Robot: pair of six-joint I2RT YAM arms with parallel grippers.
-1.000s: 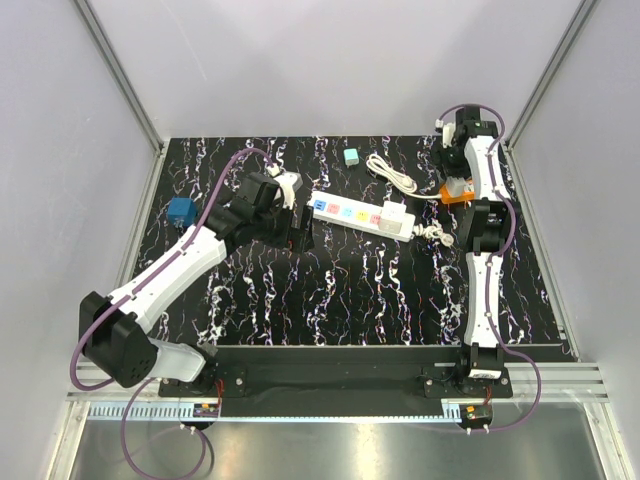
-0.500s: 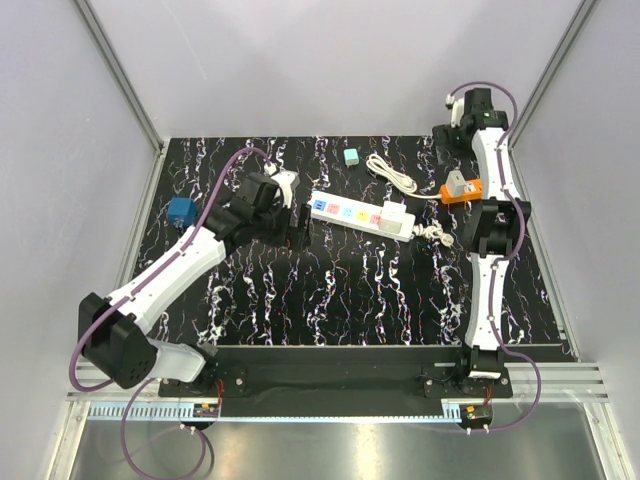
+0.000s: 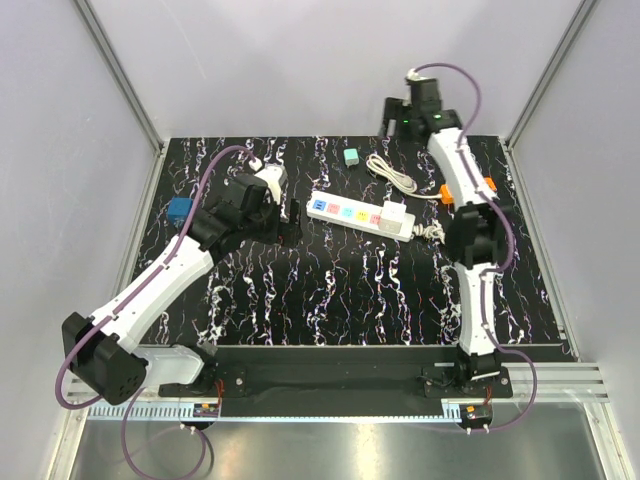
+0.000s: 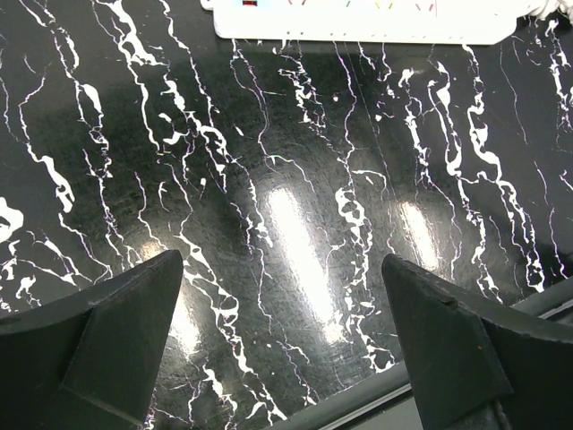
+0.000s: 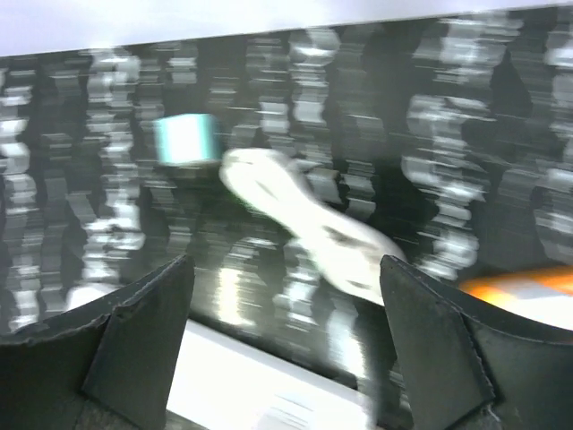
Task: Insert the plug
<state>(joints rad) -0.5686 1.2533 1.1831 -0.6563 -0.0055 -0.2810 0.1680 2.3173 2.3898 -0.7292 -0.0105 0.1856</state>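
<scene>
- My right end effector point(image 5: 286, 269) has its fingers apart and holds nothing; its view is blurred.
- The cord point(image 5: 309, 224) lies on the worktop point(image 3: 330, 290) under this end effector, between the two fingers. Its long axis slants toward the right finger. I cannot tell which end carries the plug.
- My left end effector point(image 4: 282, 269) is also apart and empty. The strip point(image 4: 358, 18) lies across, ahead of it.
- I judge the right arm is nearer to the cord.
</scene>
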